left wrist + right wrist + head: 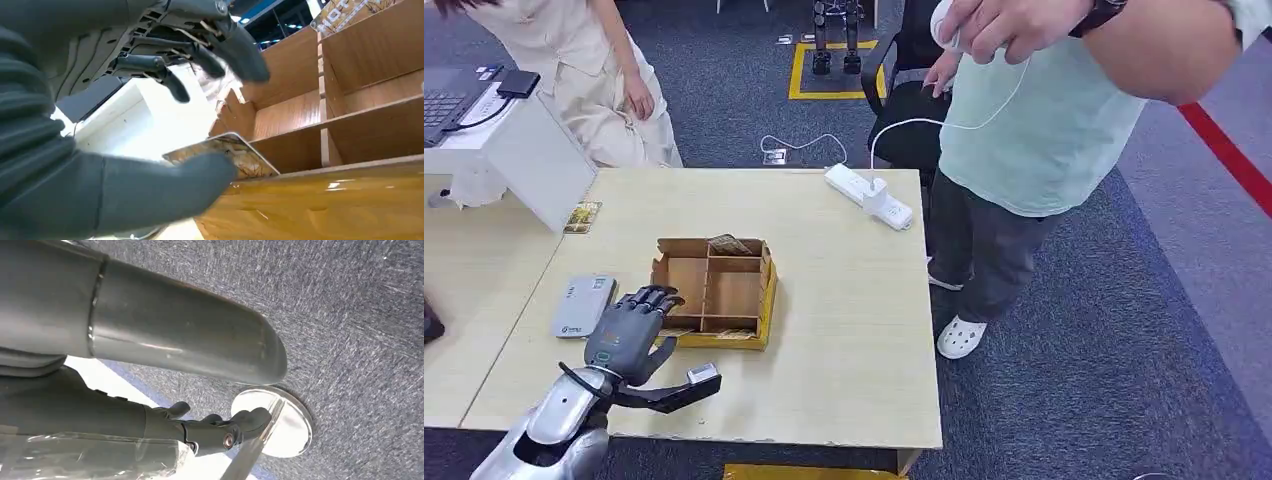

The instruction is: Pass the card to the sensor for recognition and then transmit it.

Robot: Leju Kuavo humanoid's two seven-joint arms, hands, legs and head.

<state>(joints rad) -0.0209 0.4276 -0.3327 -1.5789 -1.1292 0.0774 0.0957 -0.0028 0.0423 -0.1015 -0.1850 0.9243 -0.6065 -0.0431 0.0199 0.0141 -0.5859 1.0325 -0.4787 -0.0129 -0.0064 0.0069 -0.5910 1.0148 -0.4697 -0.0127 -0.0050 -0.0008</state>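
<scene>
A brown cardboard box (686, 248) with several compartments stands mid-table. One patterned card (729, 243) leans in its far compartment. My left hand (629, 335) hovers at the box's near left corner, fingers (235, 47) spread over the rim. In the left wrist view its thumb (165, 187) touches the edge of a glossy card (235, 150) leaning at the box's near wall (320, 200), and the fingers stay apart from that card. The grey sensor (584, 305) lies on the table left of the hand. My right hand (165, 425) hangs over the carpet, holding nothing.
Another card (582, 216) lies by a white stand (539, 160) at the far left. A white power strip (869, 196) sits at the table's far edge. One person stands close at the right edge, another sits at the far left. A shiny round base (287, 427) rests on the floor.
</scene>
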